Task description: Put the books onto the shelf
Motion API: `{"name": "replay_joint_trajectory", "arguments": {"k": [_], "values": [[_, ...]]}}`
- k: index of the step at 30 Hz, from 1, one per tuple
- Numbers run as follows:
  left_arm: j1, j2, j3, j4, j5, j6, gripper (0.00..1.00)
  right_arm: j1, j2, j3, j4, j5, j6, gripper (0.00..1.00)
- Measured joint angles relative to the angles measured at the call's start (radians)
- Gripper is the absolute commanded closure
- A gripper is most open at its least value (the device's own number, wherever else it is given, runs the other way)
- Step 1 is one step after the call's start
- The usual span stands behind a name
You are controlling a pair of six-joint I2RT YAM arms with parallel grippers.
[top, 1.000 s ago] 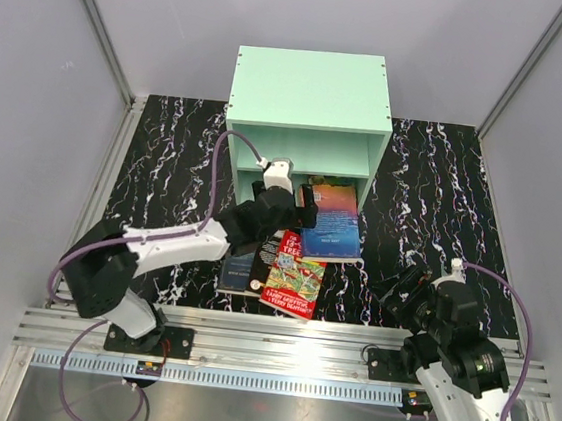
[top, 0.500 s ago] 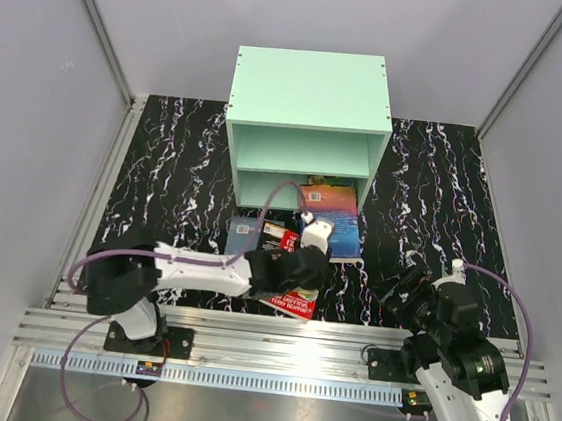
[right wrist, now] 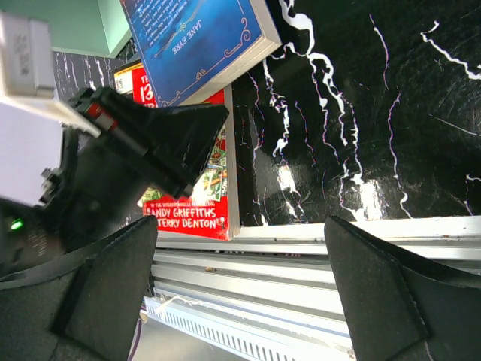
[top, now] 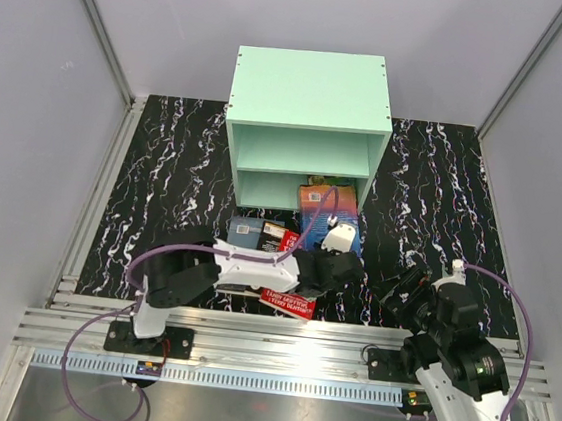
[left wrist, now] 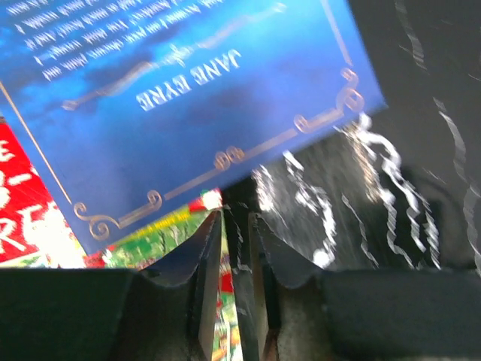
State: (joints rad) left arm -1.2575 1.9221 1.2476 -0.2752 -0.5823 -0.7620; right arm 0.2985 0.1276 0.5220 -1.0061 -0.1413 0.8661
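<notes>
Progress check: a book is partway onto the shelf. The mint-green shelf [top: 311,98] sits at 12 o'clock on the black marbled tabletop [top: 163,188], and from the top view I can see a book partway into the lower compartment. The other books I can make out are lying in a loose heap at the shelf's 6 o'clock. The blue Jane Eyre paperback [left wrist: 210,98] is partly inside the lower opening. The red 13-Storey Treehouse [right wrist: 192,199] is toward the near edge, partly under it, and a dark blue book [top: 247,232] lies at the heap's 9 o'clock. A black book shows between those two.

The left gripper [left wrist: 233,226] is down low at the heap's 3 o'clock side. Its jaws are pinched to a narrow slit right by the red book's edge, just below Jane Eyre's corner. Can't tell whether they've actually caught anything. The right gripper [right wrist: 240,226] hangs off at 4 o'clock from the pile, jaws wide and holding nothing.

So my read is Jane Eyre is partway in, with the other books left to go.
</notes>
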Motion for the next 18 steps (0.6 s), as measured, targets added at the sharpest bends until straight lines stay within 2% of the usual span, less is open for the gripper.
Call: {"name": "replay_joint_trajectory", "arguments": {"k": [6,18], "values": [[0.016,0.107,0.126,-0.12,-0.086,-0.034,0.85,0.0,0.0,0.0,0.0,0.0,-0.003,0.0],[0.158,0.113,0.167,-0.121,-0.107,0.01,0.86,0.0,0.002,-0.001,0.0,0.0,-0.011,0.0]]}}
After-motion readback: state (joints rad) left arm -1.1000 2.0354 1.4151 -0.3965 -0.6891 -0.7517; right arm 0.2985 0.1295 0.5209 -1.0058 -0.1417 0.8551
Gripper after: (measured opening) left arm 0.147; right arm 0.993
